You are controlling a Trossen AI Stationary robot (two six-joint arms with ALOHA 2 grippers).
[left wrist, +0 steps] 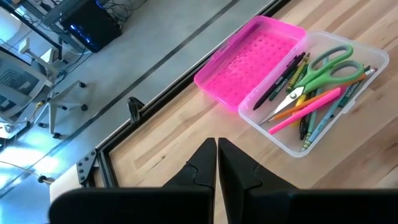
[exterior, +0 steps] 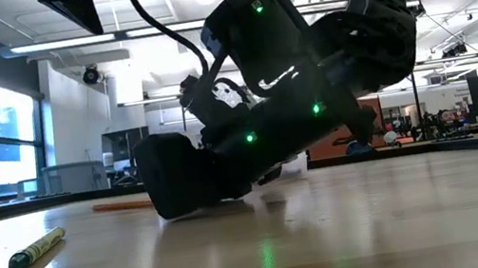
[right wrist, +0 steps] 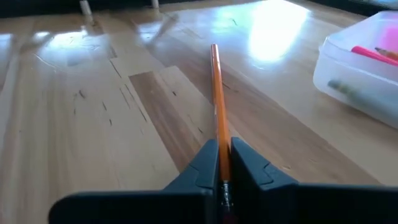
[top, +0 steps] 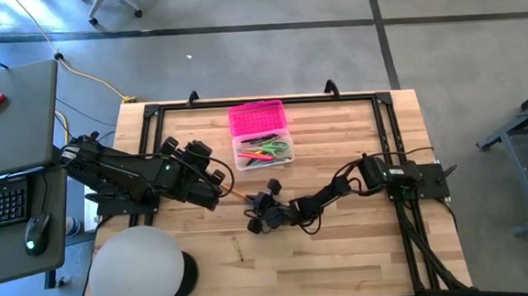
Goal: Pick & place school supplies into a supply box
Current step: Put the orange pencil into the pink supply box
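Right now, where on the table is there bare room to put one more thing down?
Free: the wood right of the supply box, up to the frame rail. Crowded: below the box, where both grippers meet, the right gripper shut on an orange pencil.

Light wooden plank counter (top: pixel 344 253) bordered by a black frame (top: pixel 261 100). Resting on it: an open supply box (top: pixel 262 151) near the far edge and a green crayon (exterior: pixel 36 250) lying apart toward the near edge; the right gripper holds an orange pencil near the middle.
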